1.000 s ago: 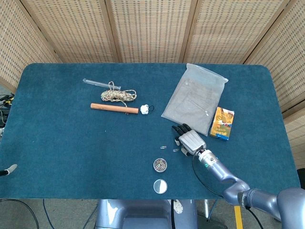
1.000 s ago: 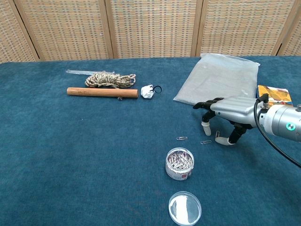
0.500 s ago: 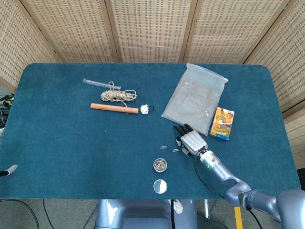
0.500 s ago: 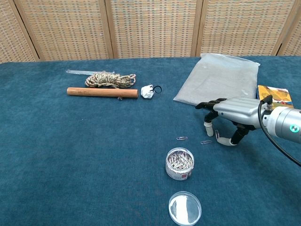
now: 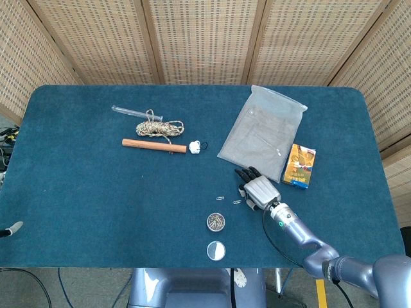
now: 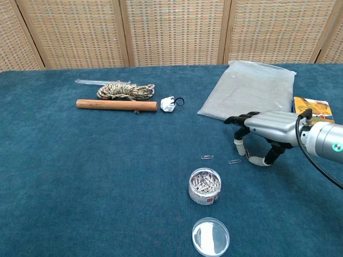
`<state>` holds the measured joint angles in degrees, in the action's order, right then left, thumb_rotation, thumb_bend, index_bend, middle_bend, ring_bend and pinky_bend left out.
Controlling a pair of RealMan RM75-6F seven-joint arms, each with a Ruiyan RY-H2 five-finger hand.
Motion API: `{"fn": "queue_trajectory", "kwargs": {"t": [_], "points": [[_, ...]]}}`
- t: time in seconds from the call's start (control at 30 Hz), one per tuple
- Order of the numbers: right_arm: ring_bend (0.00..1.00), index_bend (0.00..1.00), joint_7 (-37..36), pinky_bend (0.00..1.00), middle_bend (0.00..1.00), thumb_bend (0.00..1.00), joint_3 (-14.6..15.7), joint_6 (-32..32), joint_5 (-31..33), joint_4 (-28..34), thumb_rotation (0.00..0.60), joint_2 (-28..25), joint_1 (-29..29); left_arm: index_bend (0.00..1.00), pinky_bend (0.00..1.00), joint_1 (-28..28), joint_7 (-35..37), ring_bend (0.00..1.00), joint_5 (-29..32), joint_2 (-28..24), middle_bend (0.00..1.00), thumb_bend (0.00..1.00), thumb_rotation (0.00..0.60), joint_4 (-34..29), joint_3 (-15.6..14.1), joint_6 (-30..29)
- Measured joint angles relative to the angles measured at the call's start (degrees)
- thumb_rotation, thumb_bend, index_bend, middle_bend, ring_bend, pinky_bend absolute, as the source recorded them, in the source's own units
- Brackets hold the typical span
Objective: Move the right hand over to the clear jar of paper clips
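The clear jar of paper clips (image 5: 216,222) (image 6: 204,186) stands open near the table's front edge, full of silver clips. Its round lid (image 5: 216,250) (image 6: 210,236) lies flat just in front of it. My right hand (image 5: 257,190) (image 6: 263,130) is to the right of the jar and further back, palm down, fingers apart and arched toward the cloth, holding a paper clip between thumb and fingertip. Two loose paper clips (image 6: 207,157) (image 6: 234,161) lie between the hand and the jar; the nearer one is just beside the fingertips (image 6: 239,150). A small grey tip (image 5: 11,227) at the left edge may be my left hand.
A grey zip bag (image 5: 263,131) (image 6: 250,88) and an orange box (image 5: 299,165) (image 6: 312,106) lie behind the right hand. At the back left are a wooden stick (image 6: 116,105), a coil of rope (image 6: 125,91), a clear tube (image 5: 128,111) and a small white object (image 6: 169,104).
The right hand has drifted slightly to the right and toward the table's front edge, with its fingers held the same. The jar, the lid and the loose clips have not moved.
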<state>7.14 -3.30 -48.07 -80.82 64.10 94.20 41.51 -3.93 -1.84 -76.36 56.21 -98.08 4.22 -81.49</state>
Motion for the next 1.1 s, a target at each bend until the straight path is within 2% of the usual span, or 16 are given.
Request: {"fn": "queue_trajectory", "kwargs": {"t": [0.23, 0.67, 0.83, 1.1], "points": [[0.00, 0.71, 0.92, 0.00, 0.00, 0.43, -0.29, 0.28, 0.53, 0.04, 0.600, 0.28, 0.27, 0.00, 0.00, 0.01, 0.03, 0.00, 0.00, 0.03, 0.00, 0.09, 0.600, 0.07, 0.02, -0.06], [0.00, 0.72, -0.41, 0.00, 0.00, 0.43, -0.35, -1.85, -0.58, 1.27, 0.600, -0.48, -0.07, 0.00, 0.00, -0.06, 0.16, 0.00, 0.01, 0.05, 0.00, 0.09, 0.600, 0.19, 0.01, 0.09], [0.00, 0.72, -1.08, 0.00, 0.00, 0.43, -0.83, -4.31, -2.10, 5.45, 0.600, -2.87, -0.17, 0.00, 0.00, -0.13, 0.07, 0.00, -0.02, 0.07, 0.00, 0.09, 0.600, 0.19, -0.04, 0.23], [0.00, 0.72, -1.95, 0.00, 0.00, 0.43, -0.75, -6.58, -5.33, 16.48, 0.600, -7.38, 0.07, 0.00, 0.00, -0.07, -0.01, 0.00, -0.61, 0.05, 0.00, 0.09, 0.600, 0.04, -0.26, 0.03]]}}
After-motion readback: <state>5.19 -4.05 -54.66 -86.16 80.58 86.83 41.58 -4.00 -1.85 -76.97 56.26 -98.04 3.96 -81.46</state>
